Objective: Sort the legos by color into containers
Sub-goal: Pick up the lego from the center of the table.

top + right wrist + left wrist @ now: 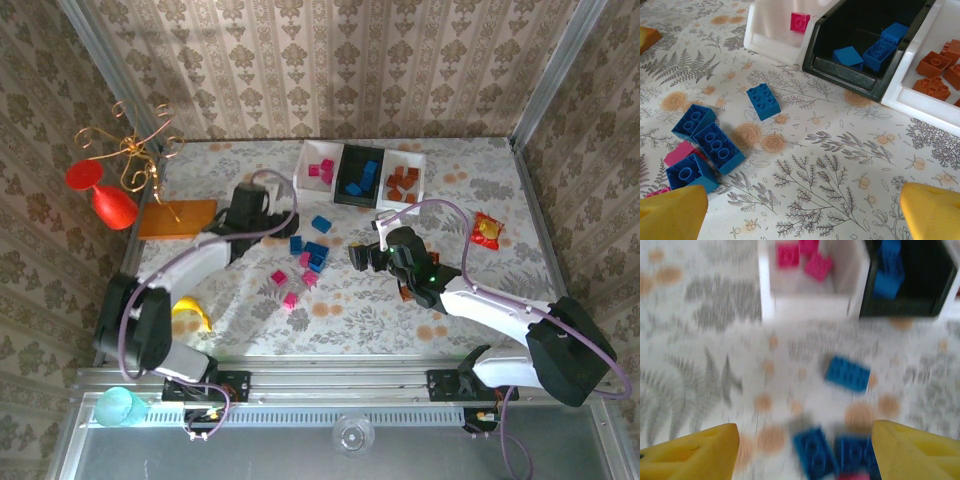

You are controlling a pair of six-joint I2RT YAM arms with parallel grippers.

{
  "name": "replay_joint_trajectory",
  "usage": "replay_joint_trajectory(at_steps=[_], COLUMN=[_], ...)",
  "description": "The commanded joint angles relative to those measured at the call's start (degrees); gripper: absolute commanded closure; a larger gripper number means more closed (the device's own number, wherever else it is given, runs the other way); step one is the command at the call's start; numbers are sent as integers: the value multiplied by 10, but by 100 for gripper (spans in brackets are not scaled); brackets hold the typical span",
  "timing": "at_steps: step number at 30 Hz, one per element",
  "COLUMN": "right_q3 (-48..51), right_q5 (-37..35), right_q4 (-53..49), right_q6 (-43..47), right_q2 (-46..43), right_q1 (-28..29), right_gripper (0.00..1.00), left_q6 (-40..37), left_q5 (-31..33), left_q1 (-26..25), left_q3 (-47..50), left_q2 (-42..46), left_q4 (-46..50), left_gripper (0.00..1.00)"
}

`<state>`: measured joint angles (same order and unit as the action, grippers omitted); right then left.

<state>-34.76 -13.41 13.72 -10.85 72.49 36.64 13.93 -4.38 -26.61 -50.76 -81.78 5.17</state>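
Three containers stand in a row at the back: a white tray (320, 170) with pink legos, a black tray (362, 176) with blue ones, and a white tray (405, 180) with orange-brown ones. Loose blue legos (312, 250) and pink legos (290, 288) lie mid-table, with one blue brick (321, 224) apart from them. My left gripper (805, 440) is open over two blue bricks (815, 452), holding nothing; that view is blurred. My right gripper (365, 257) is open above bare cloth, to the right of the blue cluster (715, 145).
A flat orange board (177, 218) lies at the left beside a gold wire stand (130, 160) with a red cup. A red-yellow packet (487, 230) sits at the right. An orange-brown brick (407, 292) lies by the right arm. A yellow object (190, 312) rests near the left base.
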Motion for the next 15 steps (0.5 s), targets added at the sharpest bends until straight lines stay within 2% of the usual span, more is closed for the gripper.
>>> replay_joint_trajectory(at_steps=[1, 3, 6, 15], right_q3=[-6, -7, -10, -11], right_q5=[-20, -18, -15, -11], right_q4=[4, 4, 5, 3], right_q6=[-4, -6, -8, -11], right_q2=[5, 8, 16, 18], right_q1=[0, 0, 0, 1], right_gripper=[0, 0, 0, 0], left_q6=[4, 6, 13, 3], left_q5=[-23, -22, -20, 4], left_q1=[-10, -17, -29, -58], left_q3=[72, 99, 125, 108], left_q2=[73, 103, 113, 30], left_q4=[80, 119, 125, 115], left_gripper=[26, 25, 23, 27])
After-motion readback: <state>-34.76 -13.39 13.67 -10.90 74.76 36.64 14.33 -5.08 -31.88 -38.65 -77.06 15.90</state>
